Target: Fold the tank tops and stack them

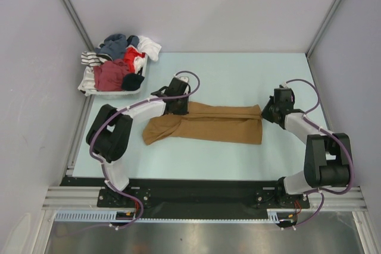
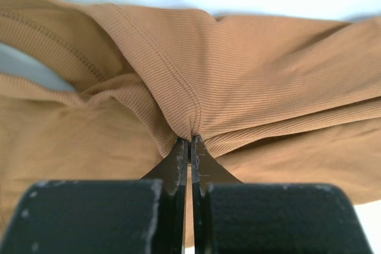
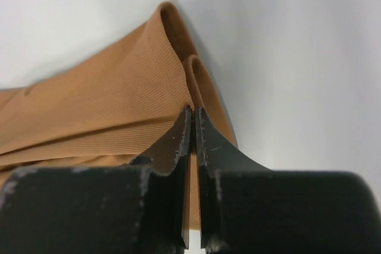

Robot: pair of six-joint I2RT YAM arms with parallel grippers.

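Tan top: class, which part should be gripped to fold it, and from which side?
Its far edge, well in from the left end and at the right end, each approached from its own side: the tan top lies as a long strip across the table. The left pincer and right pincer are shut on it there.

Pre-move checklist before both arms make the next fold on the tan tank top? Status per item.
1. Left tool shut on the tan tank top: ok, it pinches bunched cloth beside a seam.
2. Right tool shut on the top's right end: ok, pinched at the folded edge.
3. Top lying flat between the two tools: not ok, the left end is bunched and narrowed.
4. Number of cloth layers in each grip: cannot tell.
5. Other clothes apart from the top: ok, heaped in the tray at the far left corner.
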